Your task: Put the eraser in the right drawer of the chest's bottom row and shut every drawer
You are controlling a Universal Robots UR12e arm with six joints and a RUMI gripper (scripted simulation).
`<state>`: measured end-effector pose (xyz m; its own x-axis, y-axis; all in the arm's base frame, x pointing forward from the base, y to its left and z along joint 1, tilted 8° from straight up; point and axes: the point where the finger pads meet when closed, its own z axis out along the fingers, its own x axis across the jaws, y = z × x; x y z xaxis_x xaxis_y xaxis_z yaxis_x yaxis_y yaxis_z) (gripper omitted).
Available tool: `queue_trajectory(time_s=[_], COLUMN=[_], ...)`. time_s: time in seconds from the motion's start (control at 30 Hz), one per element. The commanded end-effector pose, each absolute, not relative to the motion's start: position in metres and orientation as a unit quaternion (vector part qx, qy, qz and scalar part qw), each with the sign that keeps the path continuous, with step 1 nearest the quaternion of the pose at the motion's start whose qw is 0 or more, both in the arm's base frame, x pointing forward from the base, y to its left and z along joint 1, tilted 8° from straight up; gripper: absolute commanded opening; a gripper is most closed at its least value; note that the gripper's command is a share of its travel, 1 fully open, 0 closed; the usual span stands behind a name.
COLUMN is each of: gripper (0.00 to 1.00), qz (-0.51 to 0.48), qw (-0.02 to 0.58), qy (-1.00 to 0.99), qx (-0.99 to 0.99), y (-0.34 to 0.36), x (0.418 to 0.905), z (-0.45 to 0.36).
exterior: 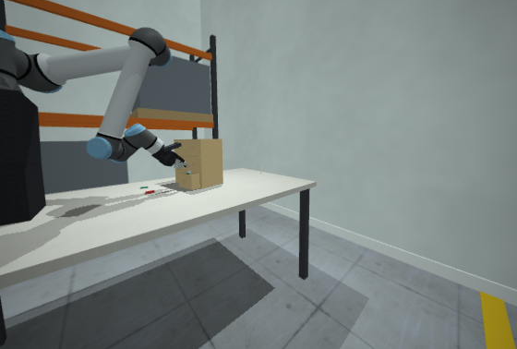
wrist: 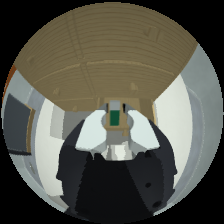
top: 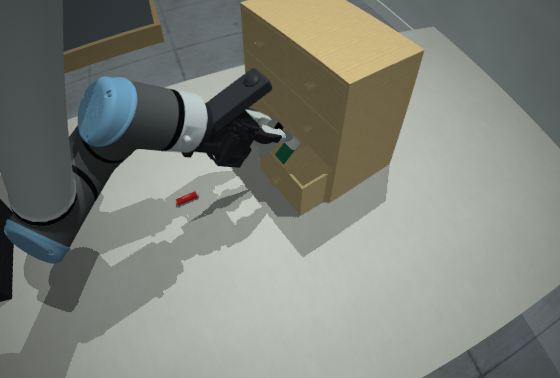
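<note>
The wooden chest stands upright on the table. Its bottom-right drawer is pulled partly out. My gripper hovers just above that open drawer, pointing at the chest front. The green eraser is just below the fingertips, over the inside of the drawer. In the wrist view the eraser shows small between the two pale fingers, which stand slightly apart and do not clamp it. In the exterior view the gripper is at the chest above the drawer.
A small red object lies on the table left of the chest, under my arm. It shows in the far view beside a small green object. The other drawers look shut. An orange rack stands behind the table.
</note>
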<state>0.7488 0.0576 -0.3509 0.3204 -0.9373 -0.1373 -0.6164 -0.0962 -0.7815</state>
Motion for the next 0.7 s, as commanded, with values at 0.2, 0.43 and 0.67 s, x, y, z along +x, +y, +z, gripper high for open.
queue_trajectory(time_s=[0.2,0.43,0.67], gripper=[0.21,1.00,1.00], qz=[-0.205,-0.205,-0.205], qw=[0.392,0.392,0.392], qy=[0.546,0.546,0.546], qx=[-0.711,-0.711,-0.711], y=[0.0575,0.0575,0.0575], x=[0.7491,0.7491,0.7491], z=[-0.3503,-0.3503,-0.3503])
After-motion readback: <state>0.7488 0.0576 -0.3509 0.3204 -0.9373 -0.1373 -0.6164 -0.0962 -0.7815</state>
